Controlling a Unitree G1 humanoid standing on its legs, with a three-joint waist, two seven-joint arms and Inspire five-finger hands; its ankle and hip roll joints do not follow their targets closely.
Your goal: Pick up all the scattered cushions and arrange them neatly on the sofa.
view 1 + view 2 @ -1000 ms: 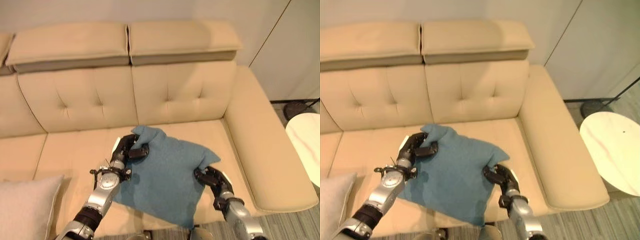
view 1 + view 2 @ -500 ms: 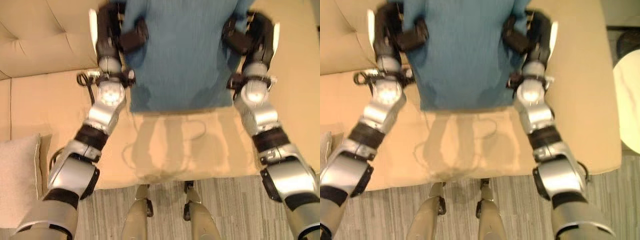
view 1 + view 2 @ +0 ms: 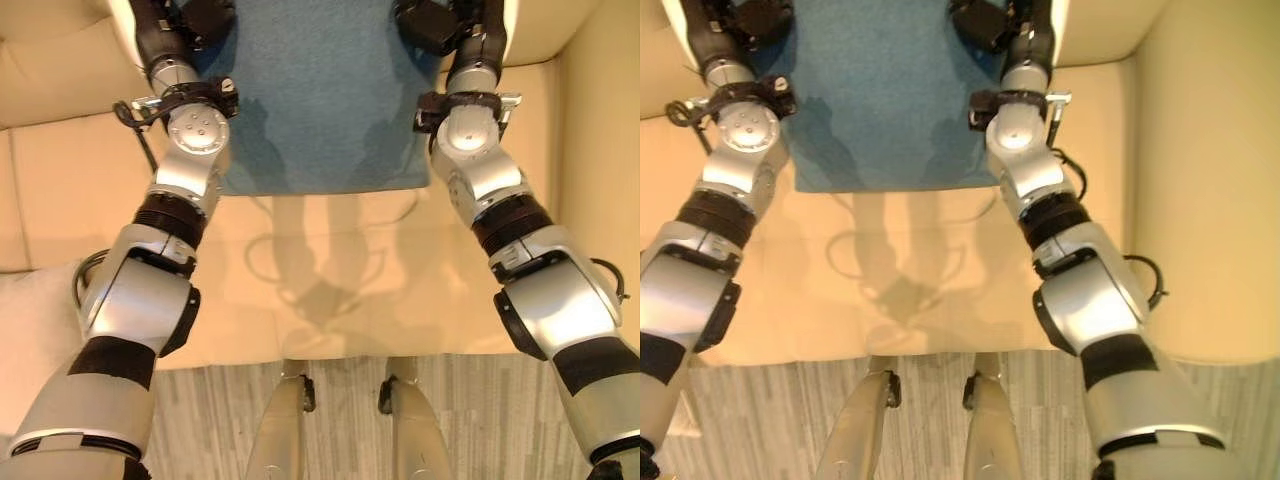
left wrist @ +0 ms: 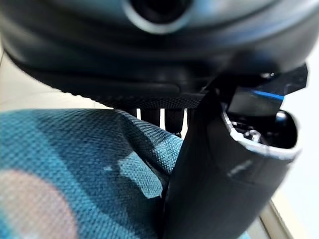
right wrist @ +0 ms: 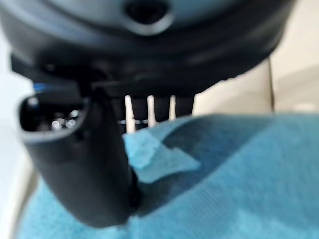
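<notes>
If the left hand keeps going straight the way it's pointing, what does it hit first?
Probably the sofa's backrest. The left hand is clamped on the blue cushion and points up toward the back of the sofa; how far off that is can't be judged.

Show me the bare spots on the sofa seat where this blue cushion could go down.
Bare seat lies below the blue cushion, between the two forearms down to the front edge of the sofa. More bare seat lies outside the left hand. By the right hand it is crowded: the armrest is close.

Both hands (image 3: 190, 20) (image 3: 440, 20) raised, fingers curled.
</notes>
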